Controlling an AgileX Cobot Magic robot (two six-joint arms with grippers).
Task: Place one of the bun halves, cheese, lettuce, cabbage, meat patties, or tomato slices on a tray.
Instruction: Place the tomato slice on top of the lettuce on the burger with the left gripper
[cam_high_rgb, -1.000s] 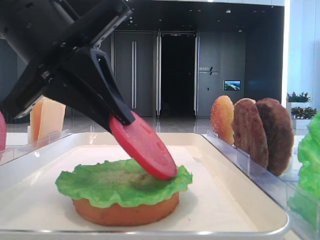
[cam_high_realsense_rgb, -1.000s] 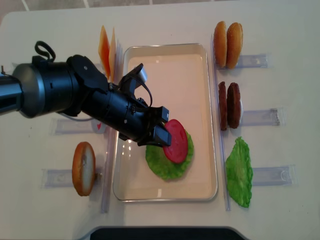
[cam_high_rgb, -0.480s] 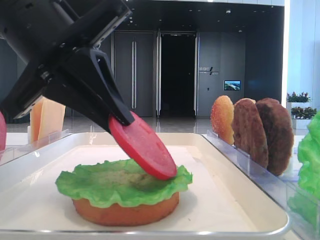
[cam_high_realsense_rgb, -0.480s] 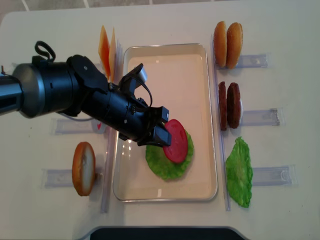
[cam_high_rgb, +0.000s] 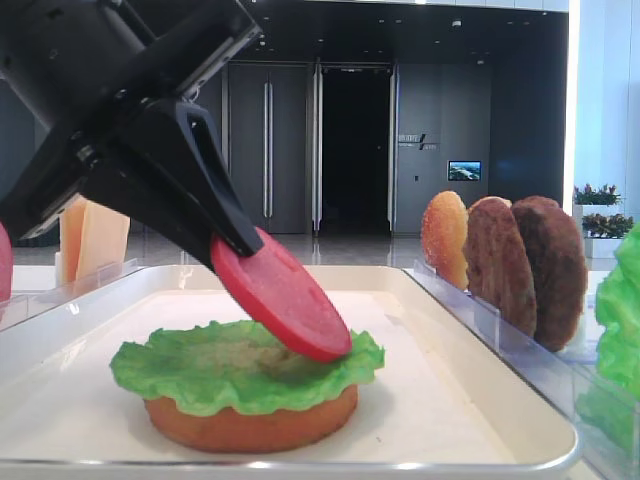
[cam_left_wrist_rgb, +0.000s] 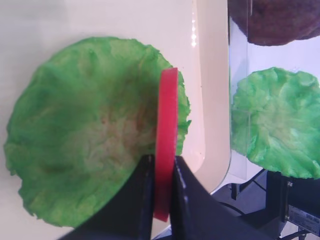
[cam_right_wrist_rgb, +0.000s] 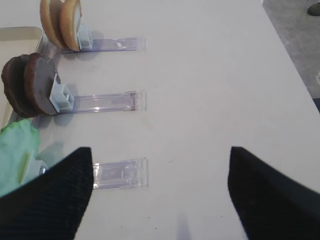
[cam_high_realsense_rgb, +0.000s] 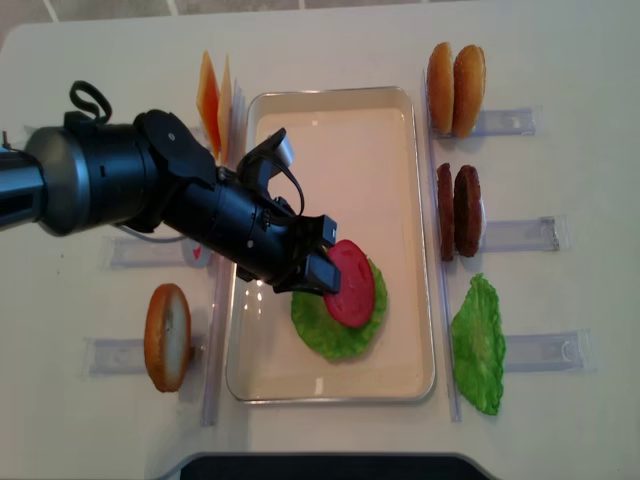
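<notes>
While the left gripper (cam_high_realsense_rgb: 318, 268) pinches the smooth round red tomato slice (cam_high_realsense_rgb: 352, 282) by its edge, the slice sits tilted, lower rim touching the ruffled green lettuce leaf (cam_high_rgb: 245, 368) atop the flat orange-brown bun half (cam_high_rgb: 250, 424) in the cream-white rectangular tray (cam_high_realsense_rgb: 400, 190). Right gripper (cam_right_wrist_rgb: 160, 200): fingers spread wide over bare bench (cam_right_wrist_rgb: 210, 90), holding nothing.

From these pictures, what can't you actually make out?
- Bottom bun: the lettuce covers it from overhead; only its side shows in the low view.
- Whether the tomato slice touches the lettuce: unclear; the left tool holds it tilted.
- Right tool: finger bases cut off by the wrist view's bottom edge.
- Second lettuce leaf: cut off at the right edge.
</notes>
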